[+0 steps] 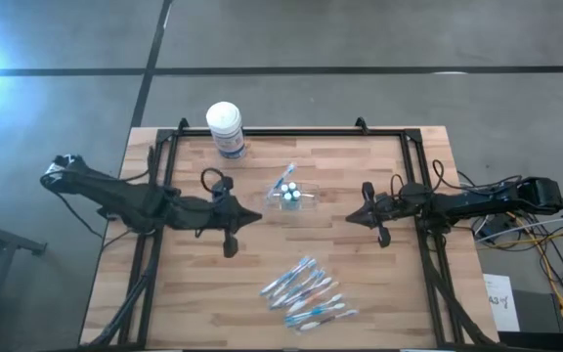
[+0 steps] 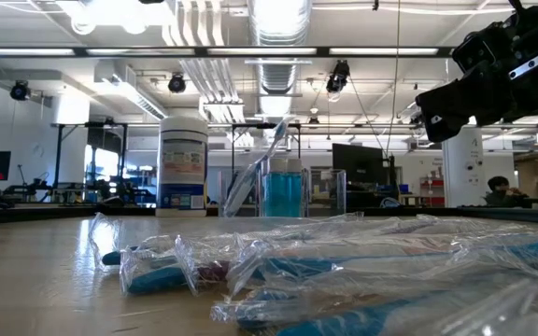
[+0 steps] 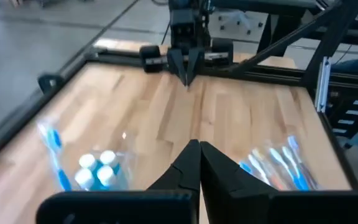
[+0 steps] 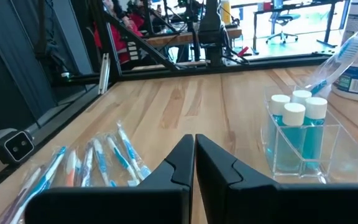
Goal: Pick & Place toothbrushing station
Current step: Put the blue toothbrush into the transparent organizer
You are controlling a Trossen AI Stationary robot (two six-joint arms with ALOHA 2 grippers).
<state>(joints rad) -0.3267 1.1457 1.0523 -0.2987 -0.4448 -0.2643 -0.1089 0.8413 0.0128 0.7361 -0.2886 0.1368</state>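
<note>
Flanking the cup (image 1: 290, 196), both pincers closed, empty.

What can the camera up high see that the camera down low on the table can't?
Only the high view shows both arms whole, with the left pincer and right pincer shut and empty, either side of the clear cup. Only the low view shows the room behind, with ceiling lights and a person. Both show the cup, the wrapped toothbrushes and the white-lidded canister.

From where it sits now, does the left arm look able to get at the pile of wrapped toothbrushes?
Probably yes. The left end effector is shut and empty over bare table, and nothing stands between it and the toothbrushes; the clear cup lies off to one side of that path.
</note>
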